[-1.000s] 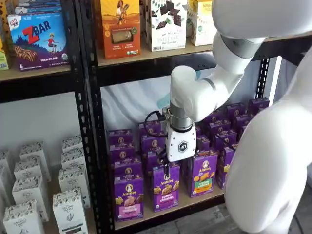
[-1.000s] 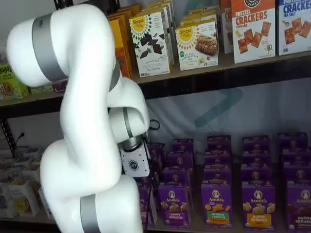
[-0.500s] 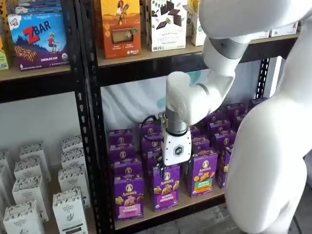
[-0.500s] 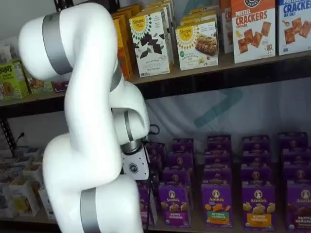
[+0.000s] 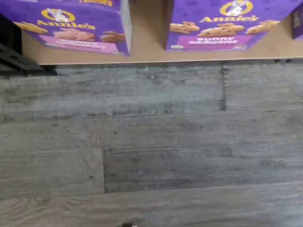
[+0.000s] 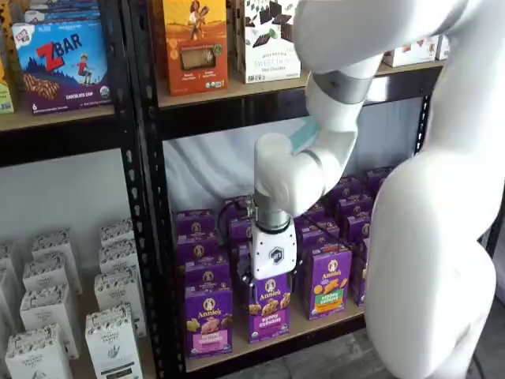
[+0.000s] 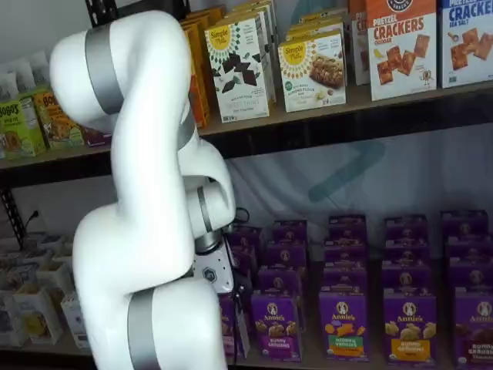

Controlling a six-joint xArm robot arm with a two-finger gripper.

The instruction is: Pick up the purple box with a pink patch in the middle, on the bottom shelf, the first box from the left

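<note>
The purple box [image 6: 208,320] with the pink label band stands at the front left of the bottom shelf [image 6: 316,325]. It also shows in the wrist view [image 5: 71,23], upright on the tan board [image 5: 147,42]. My gripper [image 6: 270,283] hangs in front of the neighbouring carton with the darker purple band [image 6: 268,309], just right of the pink-band box and not touching it. A gap shows between its black fingers, and it holds nothing. In a shelf view the arm hides most of the pink-band box; the gripper's white body [image 7: 209,271] shows there.
Rows of purple Annie's cartons [image 6: 331,276] fill the bottom shelf behind and to the right. A black rack post [image 6: 150,237] stands just left of the pink-band box. White cartons [image 6: 110,339] sit in the left bay. Grey plank floor [image 5: 151,142] lies before the shelf.
My gripper has moved left and a little lower in front of the bottom shelf, from near the green-and-orange carton toward the left boxes.
</note>
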